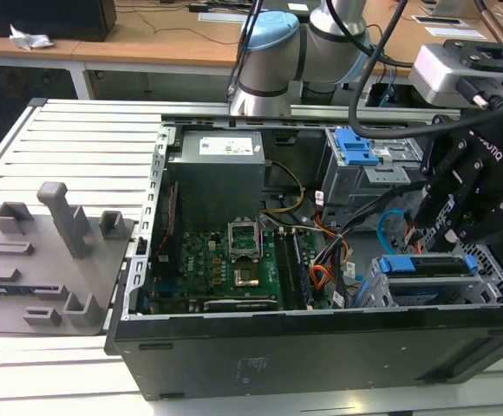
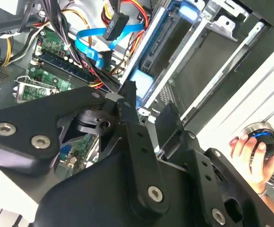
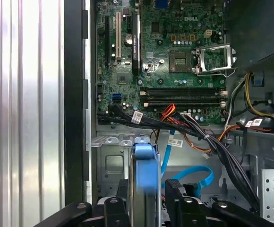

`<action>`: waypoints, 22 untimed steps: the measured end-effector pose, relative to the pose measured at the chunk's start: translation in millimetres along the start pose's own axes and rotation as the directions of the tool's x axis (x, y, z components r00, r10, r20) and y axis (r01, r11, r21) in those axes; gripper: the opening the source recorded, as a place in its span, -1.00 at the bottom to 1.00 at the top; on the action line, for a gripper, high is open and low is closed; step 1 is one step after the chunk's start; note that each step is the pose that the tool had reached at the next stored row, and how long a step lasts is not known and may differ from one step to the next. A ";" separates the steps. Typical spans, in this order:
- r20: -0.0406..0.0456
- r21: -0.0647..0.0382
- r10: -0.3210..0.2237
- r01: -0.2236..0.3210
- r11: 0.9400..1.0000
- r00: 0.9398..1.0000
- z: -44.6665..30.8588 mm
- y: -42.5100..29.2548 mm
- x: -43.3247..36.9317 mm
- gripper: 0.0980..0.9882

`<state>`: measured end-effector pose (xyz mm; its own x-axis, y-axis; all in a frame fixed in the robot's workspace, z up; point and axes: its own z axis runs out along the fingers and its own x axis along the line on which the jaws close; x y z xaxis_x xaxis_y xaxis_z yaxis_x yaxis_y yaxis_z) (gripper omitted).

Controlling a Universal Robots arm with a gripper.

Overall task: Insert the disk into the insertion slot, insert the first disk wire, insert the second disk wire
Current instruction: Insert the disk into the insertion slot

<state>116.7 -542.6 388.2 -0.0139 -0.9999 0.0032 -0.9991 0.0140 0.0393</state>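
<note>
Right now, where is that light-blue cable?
The light-blue cable loops inside the computer case at the exterior view's right, just beside the gripper, near the blue-framed disk.

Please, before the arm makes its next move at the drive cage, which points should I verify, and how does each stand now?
1. The disk sits in the insertion slot: ok.
2. The disk is pushed fully home: cannot tell.
3. The gripper is at the disk's blue carrier: ok.
4. The gripper's hold on the disk: cannot tell.
5. The second disk wire loops beside the disk, not across it: ok.
6. The person's hand is outside the computer case, on a round knob: ok.
</note>
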 end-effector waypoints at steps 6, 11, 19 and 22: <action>0.000 0.000 0.000 0.000 1.000 1.000 0.1 0.0 0.0 -0.42; 0.000 0.000 0.000 0.000 1.000 1.000 0.3 0.0 0.0 -0.98; 0.000 0.000 0.000 0.000 1.000 1.000 0.4 0.0 0.0 -0.98; 0.000 0.000 0.000 0.000 1.000 1.000 1.0 0.0 -0.1 -0.98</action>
<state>116.7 -542.5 387.3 -0.0141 -0.9999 0.0029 -0.9991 0.0142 0.0394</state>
